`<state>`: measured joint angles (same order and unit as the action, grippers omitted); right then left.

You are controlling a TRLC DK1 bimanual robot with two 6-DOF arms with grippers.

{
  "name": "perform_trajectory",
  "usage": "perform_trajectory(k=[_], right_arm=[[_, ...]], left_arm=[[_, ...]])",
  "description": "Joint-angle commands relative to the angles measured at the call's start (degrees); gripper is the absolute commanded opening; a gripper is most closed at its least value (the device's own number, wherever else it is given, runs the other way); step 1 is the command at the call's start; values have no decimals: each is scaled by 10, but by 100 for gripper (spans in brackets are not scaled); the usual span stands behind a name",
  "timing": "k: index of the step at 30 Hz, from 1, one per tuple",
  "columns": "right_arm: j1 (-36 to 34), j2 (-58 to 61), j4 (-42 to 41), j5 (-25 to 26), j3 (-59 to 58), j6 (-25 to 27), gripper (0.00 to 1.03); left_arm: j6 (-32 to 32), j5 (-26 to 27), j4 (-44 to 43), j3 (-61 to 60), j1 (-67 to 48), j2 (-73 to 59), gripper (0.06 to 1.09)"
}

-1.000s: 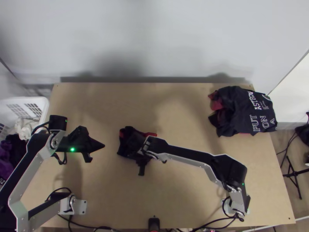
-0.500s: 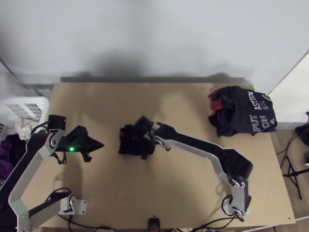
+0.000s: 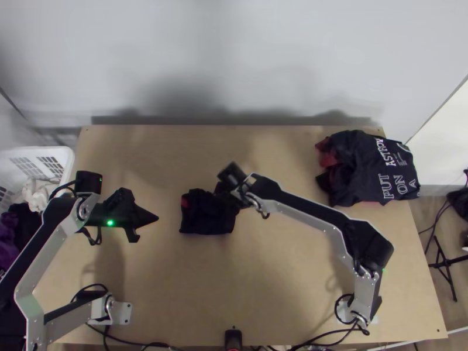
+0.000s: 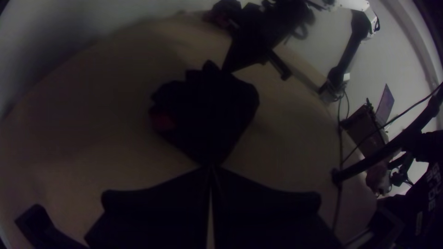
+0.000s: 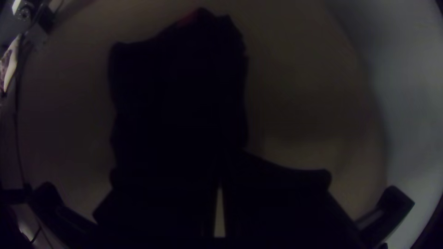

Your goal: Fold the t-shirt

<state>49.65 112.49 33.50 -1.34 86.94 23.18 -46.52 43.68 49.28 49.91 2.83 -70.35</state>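
Wooden table (image 3: 281, 281) bears 1 bundled t-shirt (image 3: 205, 215) near left tool (image 3: 155, 220).

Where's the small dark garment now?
In the top view, the small dark garment lies left of centre on the table, with the right end effector at its right side.

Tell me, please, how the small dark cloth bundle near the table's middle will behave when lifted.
The dark cloth bundle will probably sag, since its outline is soft and uneven. Lifted by one edge, it may unfold, as it looks merely gathered together. Its blocky shape should hardly roll.
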Motion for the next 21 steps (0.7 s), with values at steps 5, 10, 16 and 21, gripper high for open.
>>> perform_trajectory(k=[5, 10, 16, 21], right_arm=[[-16, -26, -3, -12, -20, -8, 3], [-25, -34, 0, -12, -40, -8, 3], [-25, -68, 3, -12, -30, -11, 3], [4, -79, 19, -15, -15, -21, 3]], left_arm=[[0, 0, -3, 5, -1, -15, 13], [3, 0, -4, 11, -1, -17, 13], [1, 0, -4, 11, 0, -20, 13], [10, 0, -9, 13, -6, -22, 13]])
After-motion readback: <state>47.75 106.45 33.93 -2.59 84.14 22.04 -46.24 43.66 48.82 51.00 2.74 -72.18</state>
